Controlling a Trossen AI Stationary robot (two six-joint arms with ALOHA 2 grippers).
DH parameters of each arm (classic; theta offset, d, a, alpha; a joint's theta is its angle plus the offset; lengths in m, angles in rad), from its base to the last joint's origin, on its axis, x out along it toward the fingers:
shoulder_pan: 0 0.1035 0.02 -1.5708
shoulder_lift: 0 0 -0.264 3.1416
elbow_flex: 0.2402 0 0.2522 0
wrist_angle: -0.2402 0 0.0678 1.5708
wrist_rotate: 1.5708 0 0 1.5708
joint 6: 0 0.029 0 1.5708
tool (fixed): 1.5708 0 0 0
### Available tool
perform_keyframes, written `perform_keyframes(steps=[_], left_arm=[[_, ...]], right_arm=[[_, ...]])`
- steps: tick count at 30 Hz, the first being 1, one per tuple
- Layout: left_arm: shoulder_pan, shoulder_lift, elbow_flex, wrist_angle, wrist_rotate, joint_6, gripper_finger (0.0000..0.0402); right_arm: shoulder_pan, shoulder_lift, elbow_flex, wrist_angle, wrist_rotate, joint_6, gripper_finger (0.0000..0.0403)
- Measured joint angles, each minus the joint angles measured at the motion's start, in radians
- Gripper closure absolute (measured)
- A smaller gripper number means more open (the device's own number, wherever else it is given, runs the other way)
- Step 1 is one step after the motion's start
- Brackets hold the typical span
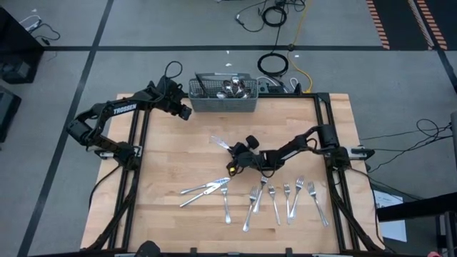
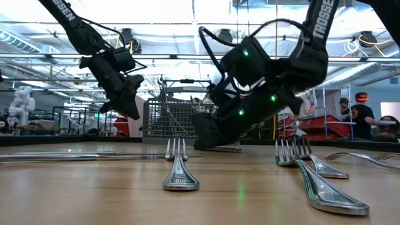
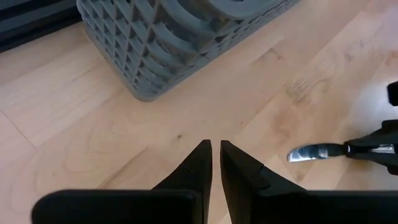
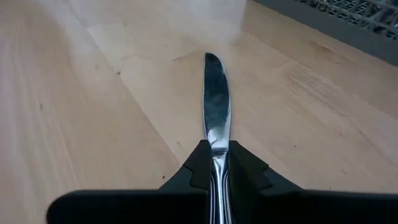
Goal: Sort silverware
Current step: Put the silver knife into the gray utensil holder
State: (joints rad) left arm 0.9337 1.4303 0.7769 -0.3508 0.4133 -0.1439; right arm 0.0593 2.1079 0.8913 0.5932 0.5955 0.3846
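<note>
My right gripper [image 1: 234, 154] is over the middle of the table, shut on a silver table knife [image 4: 216, 106] whose blade [image 1: 220, 142] sticks out toward the far left. Several forks [image 1: 289, 200] lie in a row near the front right. Two or three knives and a fork [image 1: 207, 189] lie flat at the front centre. The grey mesh basket [image 1: 223, 96] at the far edge holds more silverware. My left gripper [image 3: 216, 149] hangs slightly open with nothing in it beside the basket's left end. My right gripper pinches the knife between its two fingers [image 4: 193, 169] where the blade meets the handle [image 4: 216, 157]. The fingers come from the table's right, slanting down, and lie along the knife. The blade juts straight out ahead of them, roughly level and seemingly just clear of the wood.
The basket stands along the far edge, close in front of my left gripper. Bare wood [image 1: 164, 157] lies on the table's left half. Black frame rails [image 1: 325, 121] run along the table's left and right sides.
</note>
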Motion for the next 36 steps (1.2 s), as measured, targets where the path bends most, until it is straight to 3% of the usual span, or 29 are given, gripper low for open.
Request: perform_keyframes(steps=[7, 15, 20, 29, 36], left_arm=[[0.0, 0.0, 0.0, 0.002, 0.0, -0.004, 0.036], [0.0, 0.0, 0.0, -0.006, 0.004, 0.028, 0.036], [0.0, 0.0, 0.0, -0.023, 0.005, 0.056, 0.036], [0.0, 0.0, 0.0, -0.024, 0.008, 0.079, 0.036], [0.0, 0.0, 0.0, -0.016, 0.005, 0.075, 0.036]], right_arm=[[0.0, -0.049, 0.129, -0.221, 0.007, -0.092, 0.0397], [0.008, -0.08, 0.185, -0.317, -0.027, 0.042, 0.0399], [0.064, -0.167, 0.167, -0.362, -0.026, 0.051, 0.0359], [0.197, -0.243, -0.085, -0.379, 0.086, 0.421, 0.0255], [0.18, -0.224, -0.153, -0.289, 0.139, 0.319, 0.0202]])
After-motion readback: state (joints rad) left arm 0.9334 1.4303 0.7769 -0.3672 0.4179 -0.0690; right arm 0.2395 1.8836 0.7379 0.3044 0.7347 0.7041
